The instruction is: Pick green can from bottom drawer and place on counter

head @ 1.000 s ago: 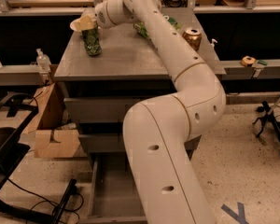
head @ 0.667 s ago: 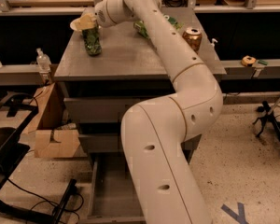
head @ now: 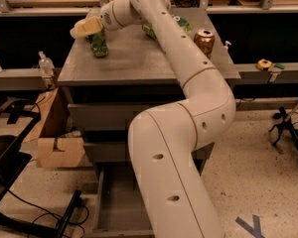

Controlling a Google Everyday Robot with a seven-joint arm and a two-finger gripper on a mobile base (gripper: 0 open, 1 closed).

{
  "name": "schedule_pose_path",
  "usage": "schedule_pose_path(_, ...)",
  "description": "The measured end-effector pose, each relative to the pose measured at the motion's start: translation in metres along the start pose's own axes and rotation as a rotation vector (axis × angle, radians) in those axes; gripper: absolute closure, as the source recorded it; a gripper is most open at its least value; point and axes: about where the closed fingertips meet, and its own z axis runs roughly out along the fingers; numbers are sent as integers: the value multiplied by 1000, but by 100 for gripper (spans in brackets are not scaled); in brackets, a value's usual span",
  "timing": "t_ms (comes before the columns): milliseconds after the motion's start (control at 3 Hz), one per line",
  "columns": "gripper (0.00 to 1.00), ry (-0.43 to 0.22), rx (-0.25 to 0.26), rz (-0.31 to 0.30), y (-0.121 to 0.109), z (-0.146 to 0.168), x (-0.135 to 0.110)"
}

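The green can (head: 99, 44) stands upright on the counter (head: 139, 63) near its back left corner. My gripper (head: 86, 28) is at the can's top, reaching in from the right along the arm (head: 188, 68), which stretches over the counter. The can's top is hidden behind the gripper. The bottom drawer (head: 114, 202) is pulled open at floor level below the cabinet, and its grey floor shows no object where the arm does not hide it.
A gold-brown can (head: 204, 41) stands at the counter's right side. A green snack bag (head: 181, 24) lies at the back, partly behind the arm. A cardboard box (head: 54, 143) sits left of the cabinet. A small bottle (head: 45, 63) stands on the left shelf.
The lower arm has shifted slightly to the left. The gripper and the green can stay in the same place on the counter.
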Motion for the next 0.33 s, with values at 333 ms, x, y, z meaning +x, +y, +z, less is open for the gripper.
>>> schedule_pose_path(333,0,0,0,0,0,0,0)
